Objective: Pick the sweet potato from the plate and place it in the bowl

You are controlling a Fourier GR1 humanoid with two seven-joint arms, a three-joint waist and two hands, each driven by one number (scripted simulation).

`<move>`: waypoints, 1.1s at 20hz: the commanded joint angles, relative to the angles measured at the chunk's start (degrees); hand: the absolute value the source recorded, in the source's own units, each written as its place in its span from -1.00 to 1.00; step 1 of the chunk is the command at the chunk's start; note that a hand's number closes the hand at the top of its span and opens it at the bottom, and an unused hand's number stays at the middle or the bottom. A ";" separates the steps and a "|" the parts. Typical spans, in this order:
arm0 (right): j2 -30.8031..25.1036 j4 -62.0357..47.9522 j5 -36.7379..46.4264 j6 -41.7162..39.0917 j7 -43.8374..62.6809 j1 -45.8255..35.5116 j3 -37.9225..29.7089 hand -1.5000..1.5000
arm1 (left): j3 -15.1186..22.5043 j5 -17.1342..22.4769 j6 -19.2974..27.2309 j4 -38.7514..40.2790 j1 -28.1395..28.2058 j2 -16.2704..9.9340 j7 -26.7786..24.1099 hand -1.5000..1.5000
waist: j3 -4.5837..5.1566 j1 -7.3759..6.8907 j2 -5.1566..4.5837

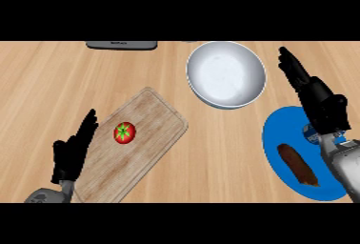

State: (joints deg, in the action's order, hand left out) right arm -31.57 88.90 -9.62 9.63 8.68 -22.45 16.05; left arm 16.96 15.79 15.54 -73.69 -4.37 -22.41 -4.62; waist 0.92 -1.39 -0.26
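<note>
Sweet potato (298,164) lying on blue plate (275,143), lower right of wooden surface (42,81). Right hand (316,97) above plate's far edge, fingers straight and apart, pointing away toward view's top; potato nearer than hand, beside grey forearm, not touched. White bowl (226,74) just left of right hand, holding nothing. Left hand (70,152) at lower left, fingers relaxed and up, over near edge of cutting board (151,138). Tomato (125,132) on board. Dark object (122,45) at top edge.
</note>
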 commanded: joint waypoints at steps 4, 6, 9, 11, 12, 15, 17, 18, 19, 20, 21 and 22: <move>0.11 -2.51 -14.39 -26.60 -5.32 -1.27 5.65 1.00 | -2.68 -3.27 2.35 -4.86 -6.85 -3.58 -1.31 0.00 | -1.47 -2.89 -0.91; 0.01 -1.48 -18.18 -34.91 -6.50 -0.39 8.77 1.00 | -2.98 -4.86 3.30 -6.73 -9.50 -4.55 -2.11 0.00 | -1.89 -4.02 -1.07; -9.97 -15.85 -10.94 -34.69 -23.55 -0.44 -3.21 -1.00 | -2.64 -5.20 5.14 -8.87 -9.05 -4.26 1.62 0.00 | -1.61 -1.63 -1.05; -10.59 -16.13 -16.09 -45.04 -28.04 -0.36 -2.81 -1.00 | -3.46 -5.04 4.53 -8.23 -10.73 -5.20 2.44 0.00 | -1.64 -1.30 -1.14; -12.60 -17.24 -15.38 -49.74 -30.67 -0.45 -2.31 -1.00 | -2.85 -5.35 4.99 -8.65 -11.18 -4.35 2.70 0.00 | -1.58 -1.14 -1.09; -18.21 -17.81 -10.64 -59.06 -38.50 -4.29 -2.34 -1.00 | -2.56 -6.16 5.61 -9.20 -13.07 -4.85 5.62 0.00 | -1.60 -1.69 -0.91; -20.94 -19.16 -5.01 -61.31 -43.39 -6.36 -2.40 -1.00 | -1.99 -6.41 5.27 -10.05 -11.53 -4.76 4.98 0.00 | -1.41 -2.21 -0.69; -22.34 -18.04 -2.23 -61.98 -45.29 -6.06 -1.36 -1.00 | -3.04 -5.84 5.22 -9.97 -13.48 -5.45 7.31 0.00 | -1.41 -1.38 -0.56; -22.53 -18.50 -0.10 -61.29 -45.01 -8.65 -0.43 -1.00 | -2.49 -5.80 4.24 -9.81 -13.63 -5.32 6.79 0.00 | -1.36 -2.41 -0.89; -24.00 -16.96 1.55 -61.93 -46.28 -9.13 0.36 -1.00 | -2.49 -6.97 6.11 -8.62 -14.55 -4.44 7.30 0.00 | -1.27 -1.26 -0.71; -24.40 -15.67 4.02 -60.79 -45.73 -10.28 1.98 -1.00 | -2.86 -6.27 4.68 -10.18 -13.95 -5.96 8.07 0.00 | -1.25 -2.18 -0.51; -24.04 -14.30 7.22 -59.51 -47.27 -9.61 4.27 -1.00 | -3.66 -5.51 4.49 -9.25 -14.55 -5.76 8.44 0.00 | -1.25 -1.84 -0.64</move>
State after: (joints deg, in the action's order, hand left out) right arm -53.14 74.06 -10.40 -41.63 -28.04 -29.74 16.97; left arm 13.97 9.89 20.43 -82.92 -17.84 -27.71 2.05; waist -0.43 -3.15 -0.97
